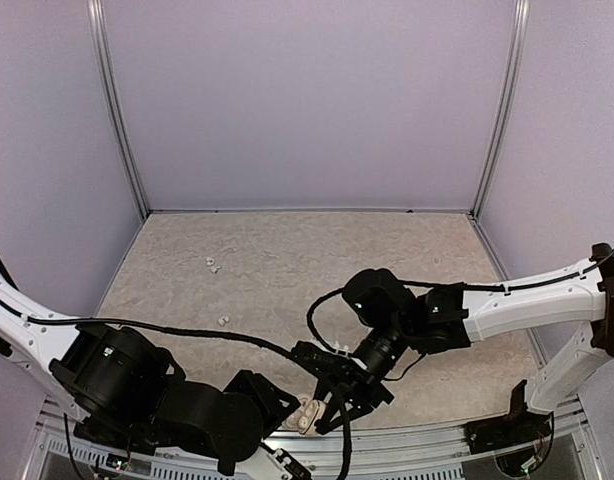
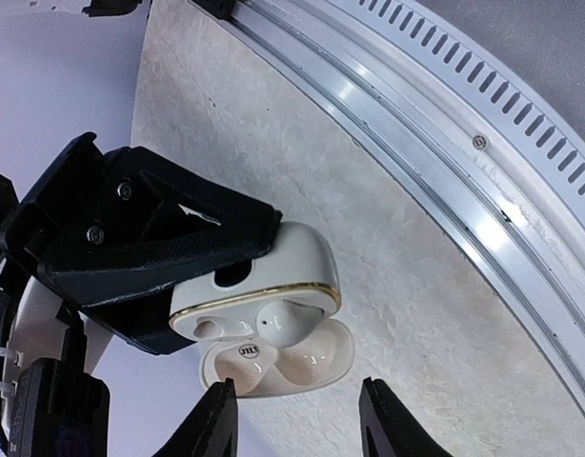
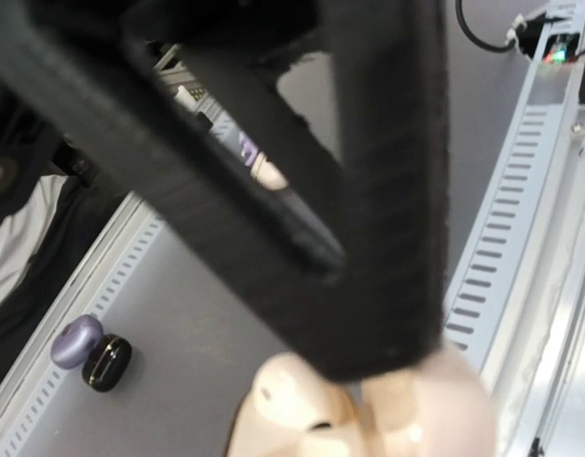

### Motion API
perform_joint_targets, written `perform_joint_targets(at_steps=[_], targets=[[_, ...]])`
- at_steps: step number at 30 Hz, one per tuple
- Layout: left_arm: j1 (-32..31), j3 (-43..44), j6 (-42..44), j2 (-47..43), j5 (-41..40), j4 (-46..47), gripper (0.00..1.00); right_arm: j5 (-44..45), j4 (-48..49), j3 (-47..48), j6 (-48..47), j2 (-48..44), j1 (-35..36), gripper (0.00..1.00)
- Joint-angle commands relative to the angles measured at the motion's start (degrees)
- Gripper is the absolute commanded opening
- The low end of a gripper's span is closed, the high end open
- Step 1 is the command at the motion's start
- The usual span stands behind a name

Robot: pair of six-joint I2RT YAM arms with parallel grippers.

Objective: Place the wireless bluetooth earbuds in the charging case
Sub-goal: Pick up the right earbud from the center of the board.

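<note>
The charging case [image 2: 273, 314] is held open in the air near the table's front edge, a white clamshell with a gold rim; it also shows in the top view [image 1: 303, 415]. One white earbud [image 2: 285, 322] sits in it, also seen in the right wrist view [image 3: 294, 390]. My right gripper [image 2: 269, 227] is closed on the case [image 3: 445, 409], holding it between its fingers; it shows in the top view [image 1: 332, 395]. My left gripper [image 2: 302, 424] is open and empty, just short of the case's lid. Small whitish pieces [image 1: 213, 264] [image 1: 223, 321] lie far left on the table.
The slotted aluminium rail [image 2: 483, 143] runs along the table's front edge below the case. A purple and black object [image 3: 90, 350] lies on the grey surface below. Black cables [image 1: 237, 338] cross the table between the arms.
</note>
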Motion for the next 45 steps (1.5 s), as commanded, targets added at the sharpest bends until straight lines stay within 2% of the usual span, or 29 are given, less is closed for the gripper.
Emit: perform_joint_targets(at_steps=[1, 7, 10, 17, 22, 24, 26, 27, 31, 35, 37, 41, 43, 45], targets=[[-0.4, 1.0, -1.8, -2.3, 1.1, 0.2, 0.45, -2.1, 4.0, -1.2, 1.9, -2.7, -1.3, 0.0], [-0.4, 0.5, -3.5, -6.6, 3.4, 6.6, 0.46, -0.7, 8.0, -3.5, 4.5, -5.5, -3.6, 0.0], [0.8, -0.3, -6.0, -10.4, 4.1, 12.3, 0.49, 1.0, 8.7, -4.6, 5.0, -7.8, -5.3, 0.0], [11.4, -5.1, -20.2, -17.8, 6.5, 27.3, 0.55, 8.0, 14.1, -7.2, 5.2, -13.7, -8.9, 0.0], [22.1, -13.8, -35.6, -24.0, 9.5, 43.3, 0.75, 13.2, 17.9, -9.6, 5.0, -17.6, -11.4, 0.0], [27.9, -16.2, -43.7, -26.4, 11.4, 46.8, 0.83, 16.0, 19.1, -10.5, 4.1, -19.5, -12.4, 0.0], [34.0, -18.3, -51.2, -27.8, 15.0, 50.2, 0.98, 19.3, 20.1, -11.6, 3.5, -21.6, -13.0, 0.0], [36.8, -19.2, -55.0, -28.2, 15.9, 51.2, 0.99, 20.7, 20.3, -11.8, 1.8, -22.0, -13.3, 0.0], [48.4, -21.6, -66.7, -28.3, 20.1, 51.3, 0.99, 23.2, 20.0, -11.9, -1.4, -22.6, -14.9, 0.0], [58.4, -22.1, -75.0, -25.5, 18.1, 48.2, 0.99, 25.2, 19.3, -11.6, -3.7, -22.5, -16.1, 0.0], [64.7, -21.1, -78.8, -22.8, 17.9, 43.8, 0.99, 25.1, 19.3, -11.6, -3.9, -22.7, -17.0, 0.0], [77.3, -21.2, -82.5, -17.0, 21.8, 38.9, 0.98, 25.7, 19.0, -12.1, -3.9, -23.7, -17.7, 0.0], [82.2, -21.6, -84.0, -13.9, 23.8, 38.1, 0.93, 25.7, 18.8, -12.3, -3.7, -24.0, -17.8, 0.0], [84.5, -22.7, -84.3, -10.2, 25.8, 38.7, 0.89, 25.6, 18.7, -12.4, -3.6, -24.0, -17.8, 0.0]])
